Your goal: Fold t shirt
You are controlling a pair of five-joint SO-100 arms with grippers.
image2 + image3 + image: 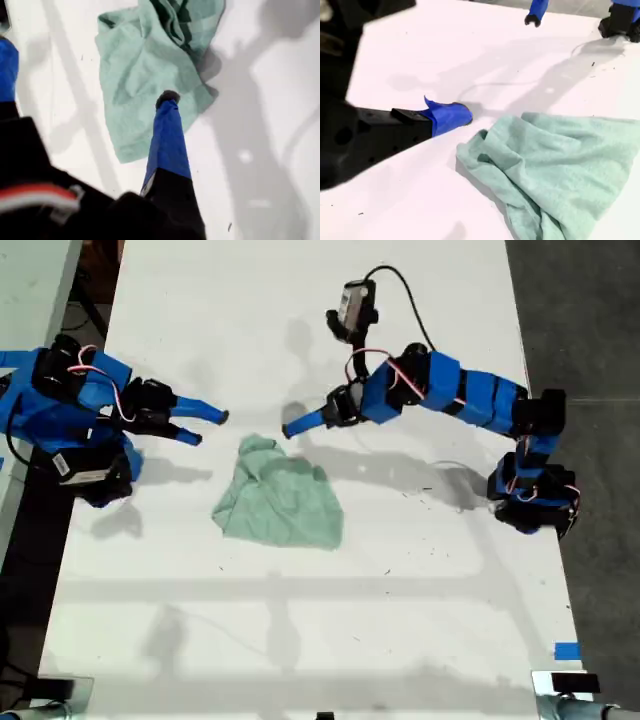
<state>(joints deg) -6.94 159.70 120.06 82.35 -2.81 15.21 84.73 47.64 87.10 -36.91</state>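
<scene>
Exterior view: my first end effector [300, 423] comes in from the exterior view's right, tip high above the table, near the bunched end of the shirt [282, 498]. First wrist view shows one blue finger [167, 125] in front of the cloth w/ the other jaw far off at frame edge, so spread wide, nothing pinched. The fingertip doesn't touch fabric but hangs well above it.

My second end effector [208, 428] reaches in from the exterior view's left, jaws apart, empty, near the same bunched end but clear of it. Second wrist view: its finger [451, 116] sits just beside the shirt edge, bare surface [420, 620] between them.

Shirt lies mid-surface, crumpled, not flat; rumpled end toward both tips, wider end spreading away from them.

Risks (judgement):
- Cloth is bunched w/ overlapping layers, so closing there likely grabs several layers or a random ridge, not a hem; the fold would come out skewed.
- Thin fabric on smooth surface: a low tip may push it along instead of getting under it.
- Both tips converge on one end, so there's collision risk if both advance.
- Prob. needs flattening first.
</scene>
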